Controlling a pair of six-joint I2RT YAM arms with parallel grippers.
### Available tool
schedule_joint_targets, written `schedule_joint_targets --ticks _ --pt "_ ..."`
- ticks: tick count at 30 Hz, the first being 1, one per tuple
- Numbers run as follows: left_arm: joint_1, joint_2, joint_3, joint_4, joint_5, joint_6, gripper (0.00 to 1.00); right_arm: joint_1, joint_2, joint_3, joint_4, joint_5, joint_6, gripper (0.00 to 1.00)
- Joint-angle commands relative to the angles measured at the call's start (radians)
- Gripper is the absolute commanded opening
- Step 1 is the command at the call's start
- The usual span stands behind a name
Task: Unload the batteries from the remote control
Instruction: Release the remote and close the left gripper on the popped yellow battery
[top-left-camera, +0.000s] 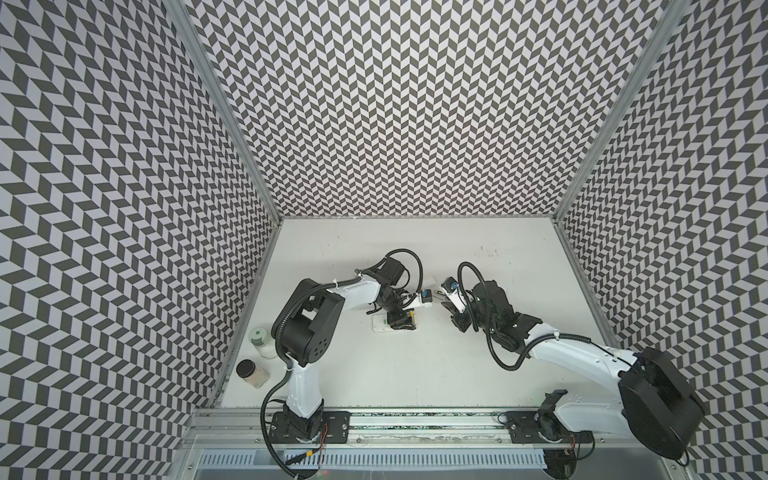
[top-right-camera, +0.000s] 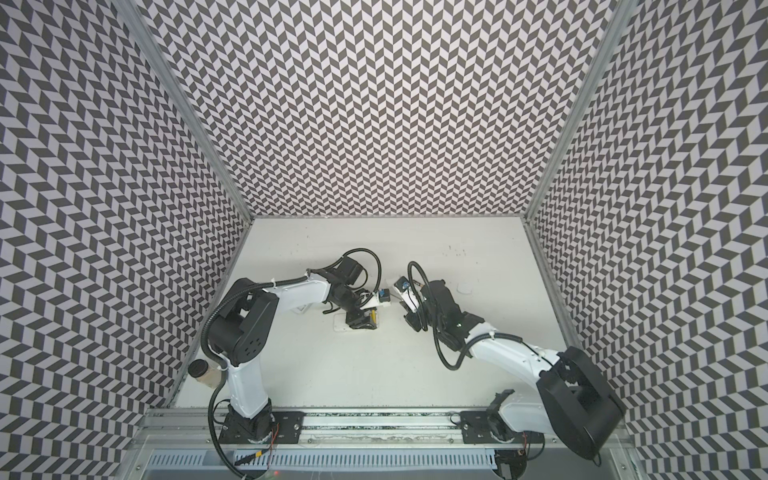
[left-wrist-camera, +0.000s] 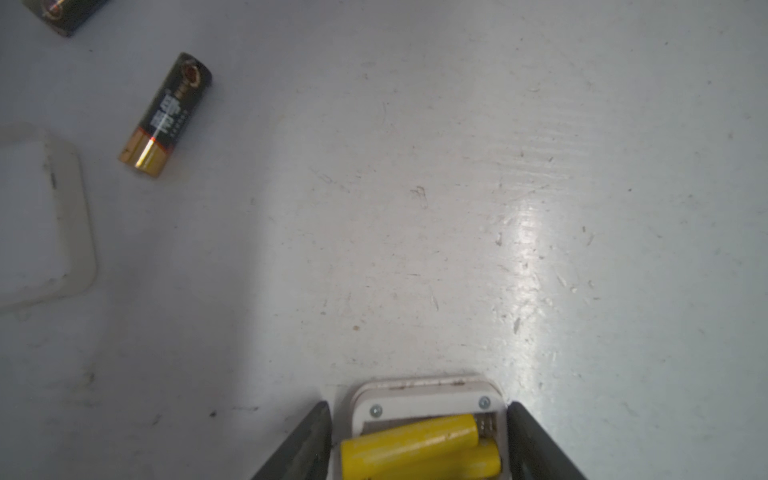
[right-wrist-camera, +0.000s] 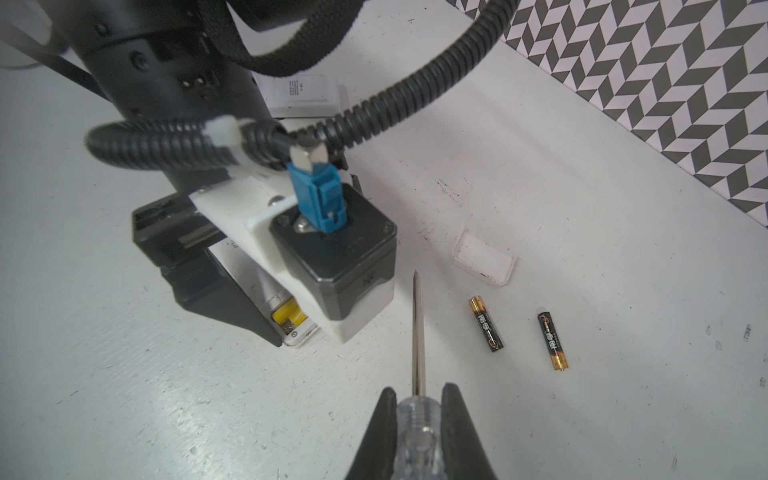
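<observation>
Nearest, by the table's (top-left-camera: 415, 365) left edge, stand a dark-lidded jar (top-left-camera: 251, 372) and a green-lidded jar (top-left-camera: 259, 338). Farther in, the left gripper (left-wrist-camera: 417, 405) straddles the remote control (left-wrist-camera: 428, 399), whose open bay holds two yellow batteries (left-wrist-camera: 411, 440); whether it clamps, I cannot tell. The left wrist camera (right-wrist-camera: 332, 266) overhangs the remote. The right gripper (right-wrist-camera: 419, 390) is closed on the screwdriver's (right-wrist-camera: 417, 332) clear handle. Beyond lie two black batteries (right-wrist-camera: 486, 324) and a white cover (right-wrist-camera: 484, 259).
</observation>
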Motion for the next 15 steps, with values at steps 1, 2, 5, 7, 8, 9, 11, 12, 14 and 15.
schedule_joint_targets --ticks 1,2,5,7,8,9,11,12,14,15 --pt "0.009 -0.023 0.023 -0.051 -0.044 -0.010 0.66 -0.005 0.005 0.016 0.028 0.002 0.000 0.00" --pt "0.015 -0.022 0.029 -0.053 -0.037 -0.017 0.66 -0.004 0.004 0.012 0.036 0.002 0.003 0.00" --pt "0.017 -0.021 0.026 -0.032 -0.030 -0.026 0.65 -0.005 0.011 0.010 0.046 -0.008 0.007 0.00" --pt "0.012 -0.019 0.033 -0.032 -0.026 -0.031 0.65 -0.006 0.019 0.020 0.028 -0.005 -0.001 0.00" --pt "0.013 -0.017 0.037 -0.037 -0.016 -0.034 0.65 -0.005 0.019 0.021 0.026 -0.002 -0.001 0.00" --pt "0.015 -0.016 0.042 -0.039 -0.005 -0.038 0.65 -0.006 0.018 0.016 0.035 -0.003 0.001 0.00" --pt "0.017 -0.012 0.042 -0.037 0.007 -0.041 0.66 -0.006 0.017 0.010 0.049 -0.011 0.006 0.00" --pt "0.015 -0.013 0.044 -0.040 0.011 -0.042 0.67 -0.005 0.023 0.012 0.045 -0.014 0.006 0.00" --pt "0.018 -0.015 0.057 -0.056 0.028 -0.055 0.69 -0.006 0.028 0.021 0.026 -0.008 -0.001 0.00" --pt "0.023 -0.016 0.064 -0.063 0.045 -0.062 0.70 -0.006 0.027 0.022 0.025 -0.006 -0.001 0.00"
